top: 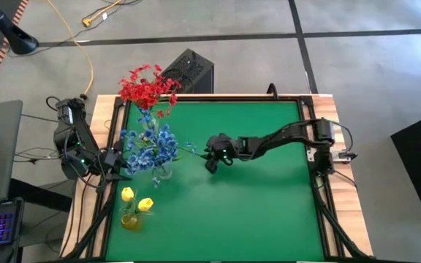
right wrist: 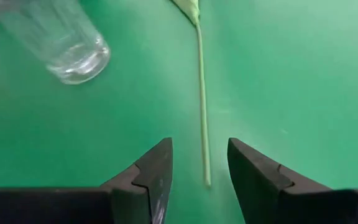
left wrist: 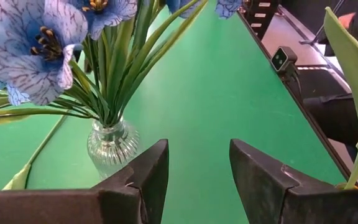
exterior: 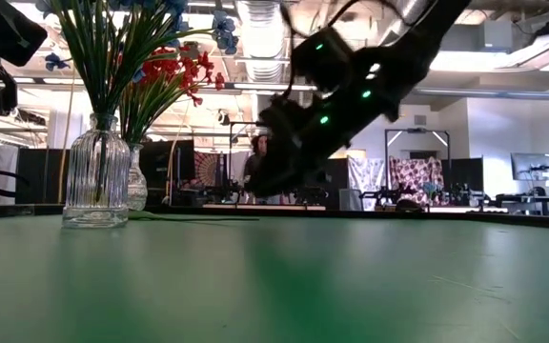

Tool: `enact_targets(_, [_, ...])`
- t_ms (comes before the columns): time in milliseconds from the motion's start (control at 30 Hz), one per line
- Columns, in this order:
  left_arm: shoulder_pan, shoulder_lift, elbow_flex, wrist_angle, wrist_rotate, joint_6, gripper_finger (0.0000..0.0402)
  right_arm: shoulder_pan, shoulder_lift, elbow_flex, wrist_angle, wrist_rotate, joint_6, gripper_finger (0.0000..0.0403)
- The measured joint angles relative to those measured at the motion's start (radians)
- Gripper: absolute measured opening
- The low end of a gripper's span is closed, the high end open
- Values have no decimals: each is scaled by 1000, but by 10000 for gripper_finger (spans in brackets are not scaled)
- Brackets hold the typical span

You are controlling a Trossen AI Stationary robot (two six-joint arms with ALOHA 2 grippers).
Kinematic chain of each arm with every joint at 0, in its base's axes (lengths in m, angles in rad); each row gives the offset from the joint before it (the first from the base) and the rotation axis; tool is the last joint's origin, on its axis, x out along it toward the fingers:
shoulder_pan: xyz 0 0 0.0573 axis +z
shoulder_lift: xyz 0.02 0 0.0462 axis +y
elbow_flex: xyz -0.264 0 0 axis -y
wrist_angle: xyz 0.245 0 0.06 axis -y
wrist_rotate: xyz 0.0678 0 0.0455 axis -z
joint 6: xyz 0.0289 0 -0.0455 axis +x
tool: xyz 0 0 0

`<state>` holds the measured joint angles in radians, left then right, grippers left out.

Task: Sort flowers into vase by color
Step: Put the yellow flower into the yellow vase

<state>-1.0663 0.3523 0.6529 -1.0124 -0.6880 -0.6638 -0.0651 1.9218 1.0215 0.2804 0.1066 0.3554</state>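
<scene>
The desk (top: 254,197) is covered in matt green felt-like cloth, edged with pale bare wood. The ribbed vase (exterior: 96,181) is clear, glossy glass. Blue blossoms (left wrist: 36,43) look like veined fabric on smooth plastic stems. The fingers (right wrist: 157,171) are dark matt plastic.

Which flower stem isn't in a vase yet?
The thin green stem lying flat on the green mat between the right gripper fingers; red, blue and yellow bunches all stand in vases.

Grey floor (top: 386,44) with dark seams, yellow cable (top: 86,58), ceiling lights (exterior: 260,19)
</scene>
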Motion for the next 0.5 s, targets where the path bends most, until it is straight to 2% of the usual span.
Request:
enact_targets(167, [0, 0, 0, -1, -1, 0, 158, -9, 98, 108, -59, 4, 34, 179])
enact_targets(500, [0, 0, 0, -1, -1, 0, 158, 6, 216, 326, -395, 88, 24, 179])
